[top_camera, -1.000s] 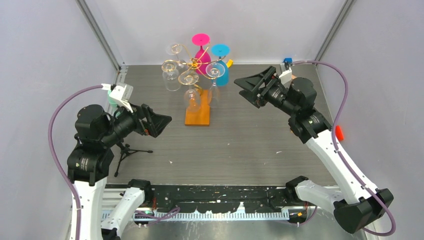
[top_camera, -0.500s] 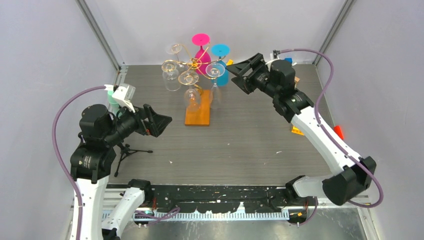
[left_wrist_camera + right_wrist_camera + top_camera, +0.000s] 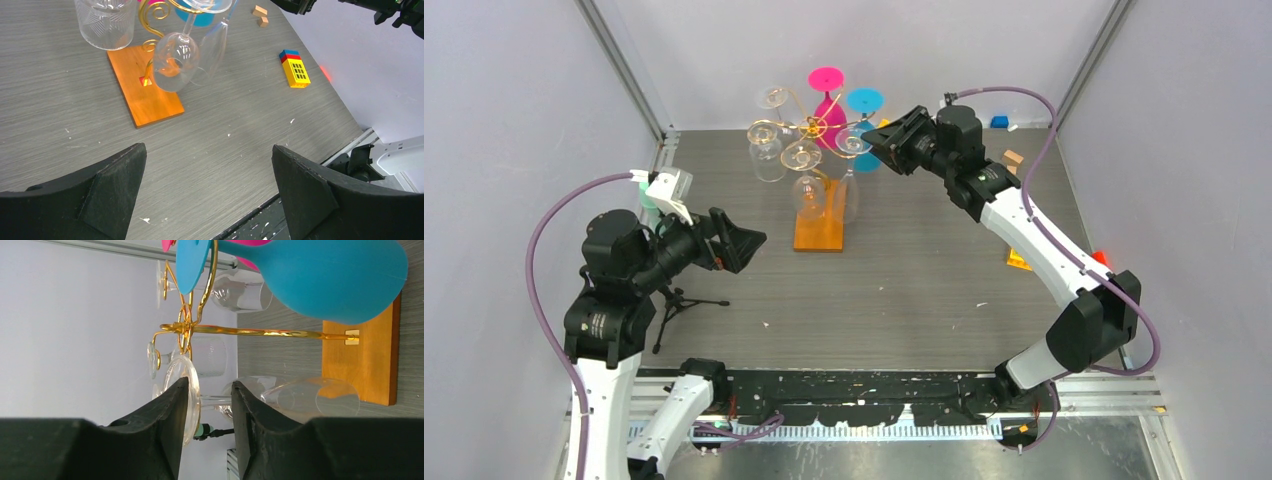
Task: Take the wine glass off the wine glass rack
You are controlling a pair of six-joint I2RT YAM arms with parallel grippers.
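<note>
You have the wine glass rack (image 3: 812, 128) standing at the far middle of the table (image 3: 924, 290). Its orange base (image 3: 819, 232) lies with the long side running away from the arms.

The wine glass (image 3: 849, 192) nearest your right gripper (image 3: 876, 145) hangs upside down from a spiral arm on the rack's right side. The foot is on top, caught in the wire, the stem goes down, and the bowl's mouth faces the table just beside the base. Its long axis runs roughly parallel with the central post (image 3: 260, 332), near upright. In the right wrist view that axis lies sideways across the picture, foot at left, bowl at right.

Your right gripper is up by the foot and stem of that glass, next to the blue glass (image 3: 865, 100). Its fingers (image 3: 165, 440) stand a narrow gap apart, and the stem shows across that gap. You cannot tell whether either finger touches the glass.

Your left gripper (image 3: 752, 243) hangs over the table to the left of the base, well apart from the rack, with its jaws spread wide.
</note>
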